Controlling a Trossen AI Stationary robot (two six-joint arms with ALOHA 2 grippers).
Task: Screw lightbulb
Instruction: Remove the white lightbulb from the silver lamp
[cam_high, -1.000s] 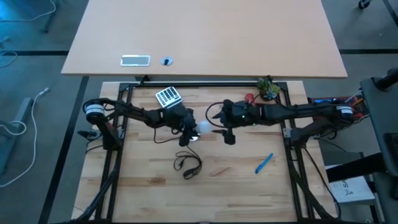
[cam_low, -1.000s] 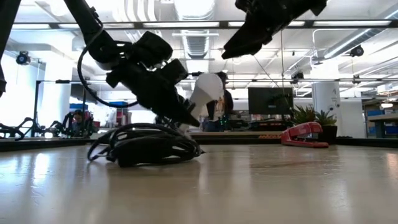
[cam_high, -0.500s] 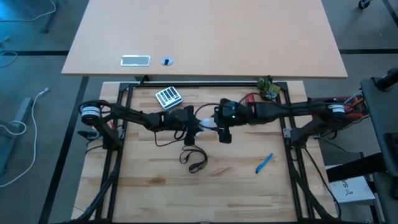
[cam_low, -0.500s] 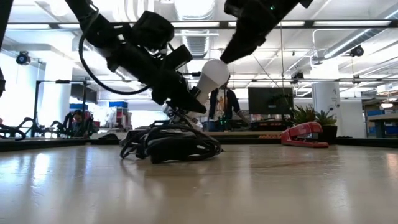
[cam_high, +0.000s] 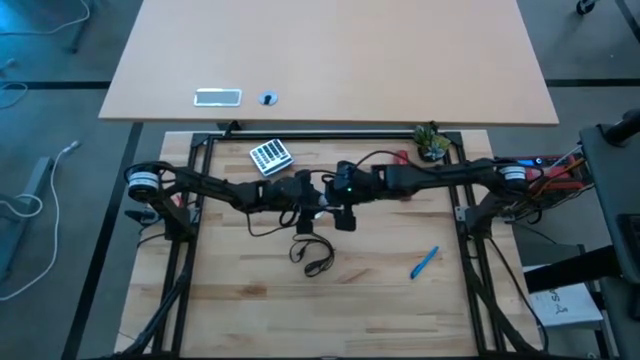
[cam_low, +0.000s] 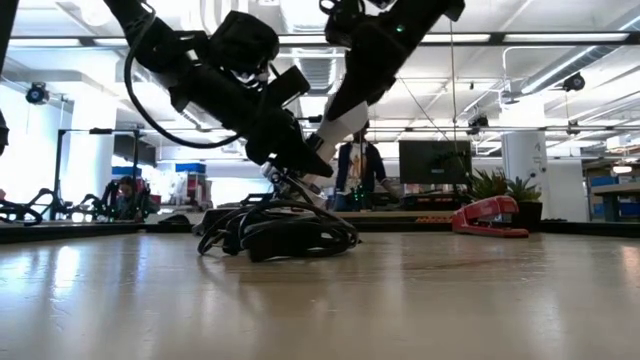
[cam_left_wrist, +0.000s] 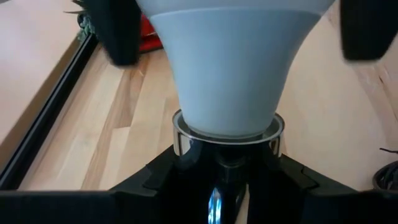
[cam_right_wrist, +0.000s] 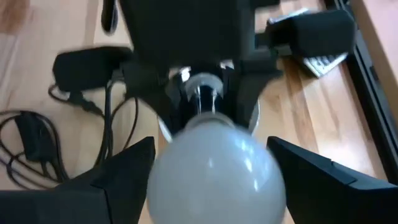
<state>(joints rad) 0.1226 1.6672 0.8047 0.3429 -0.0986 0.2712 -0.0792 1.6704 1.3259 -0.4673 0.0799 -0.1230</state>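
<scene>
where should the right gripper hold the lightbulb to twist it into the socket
On the round frosted globe of the lightbulb, coming from the dome end opposite the socket. The narrow neck already sits in the socket held by the left gripper, so only the wide globe is free, between the right gripper fingers.

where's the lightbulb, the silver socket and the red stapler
lightbulb (cam_left_wrist: 227, 68): left wrist view, on its white tapering neck.
silver socket (cam_left_wrist: 181, 134): left wrist view, on its shiny rim under the bulb.
red stapler (cam_low: 487, 212): low view, on its red top arm.

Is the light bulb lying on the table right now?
No: in the low view the lightbulb is up in the air, above the black cord, sitting in the silver socket that the left gripper holds.
</scene>
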